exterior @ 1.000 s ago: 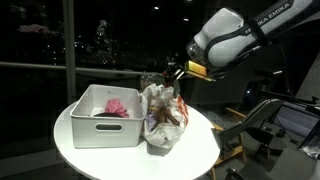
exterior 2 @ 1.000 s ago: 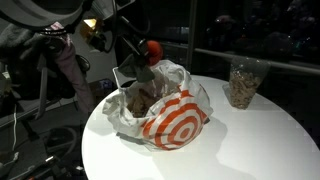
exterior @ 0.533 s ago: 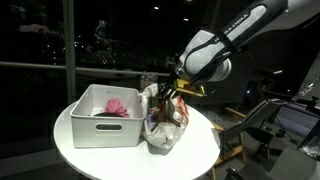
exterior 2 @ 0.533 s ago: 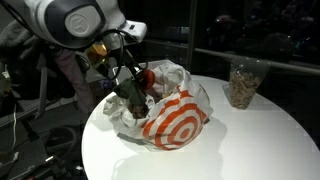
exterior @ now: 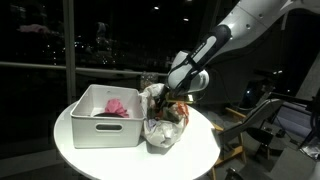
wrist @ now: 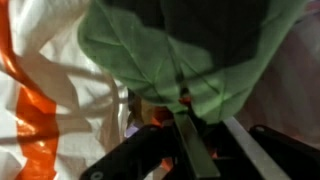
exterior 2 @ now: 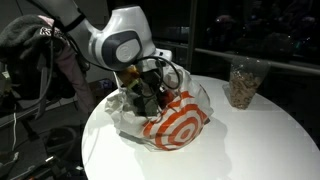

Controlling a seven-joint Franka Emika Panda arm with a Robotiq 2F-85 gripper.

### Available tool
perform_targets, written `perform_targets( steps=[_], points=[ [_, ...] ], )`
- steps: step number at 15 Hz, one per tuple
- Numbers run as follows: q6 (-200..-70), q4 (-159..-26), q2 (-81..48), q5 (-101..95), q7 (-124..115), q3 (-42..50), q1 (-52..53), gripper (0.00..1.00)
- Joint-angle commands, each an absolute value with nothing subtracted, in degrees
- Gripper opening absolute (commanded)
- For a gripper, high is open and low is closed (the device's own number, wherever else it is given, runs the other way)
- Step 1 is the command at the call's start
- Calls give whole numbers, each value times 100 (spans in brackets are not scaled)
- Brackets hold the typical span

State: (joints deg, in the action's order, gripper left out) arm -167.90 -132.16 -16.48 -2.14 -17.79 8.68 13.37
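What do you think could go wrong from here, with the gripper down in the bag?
1. The gripper sits inside the loose white-and-red bag; the thin plastic may snag on it and get dragged along.
2. The green cloth fills the wrist view and hides what lies below, so a blind bump is possible.
3. The bag looks soft and could tip on the table.

I count one bag, one bin, one pink cloth, one cup, one green cloth, one tabletop.
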Motion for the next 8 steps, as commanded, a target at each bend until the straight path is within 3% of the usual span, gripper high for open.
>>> perform_targets(
  steps=[1,7,8],
  points=[
    [-16727,-12515,-2267,-819,-2283,1297,1562,54],
    [-15683,-12918,-1452,-1194,-2368,1273,1665,100],
    [-15471,-12998,-1254,-1271,-2402,1214,1637,100]
  ],
)
